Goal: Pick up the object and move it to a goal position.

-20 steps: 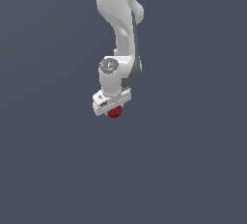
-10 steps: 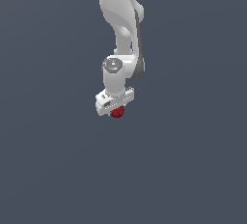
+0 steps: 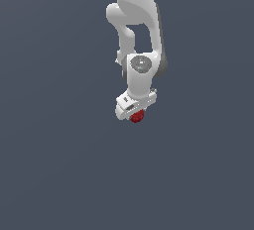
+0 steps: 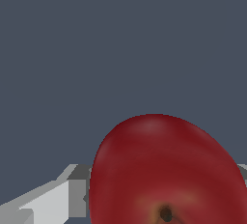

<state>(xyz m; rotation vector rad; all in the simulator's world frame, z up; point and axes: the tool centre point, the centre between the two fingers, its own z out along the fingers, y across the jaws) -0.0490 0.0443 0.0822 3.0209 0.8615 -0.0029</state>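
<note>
The object (image 3: 137, 117) is a small dark red, roundish ball sitting just under the white gripper (image 3: 136, 114) in the exterior view. The gripper hangs from the white arm, points down, and is shut on the object. In the wrist view the object (image 4: 166, 170) looms large and close, with a small dark dimple on its near side. A pale grey finger (image 4: 53, 201) shows beside it, and a sliver of the other finger (image 4: 242, 170) shows on its far side. The lower part of the object is cut off by the edge of the wrist view.
A plain dark blue-grey surface (image 3: 59, 174) fills the background in both views. No other objects, containers or edges show.
The gripper and the red object in it have moved together towards the exterior view's right. The object stays in the same place under the fingers.
</note>
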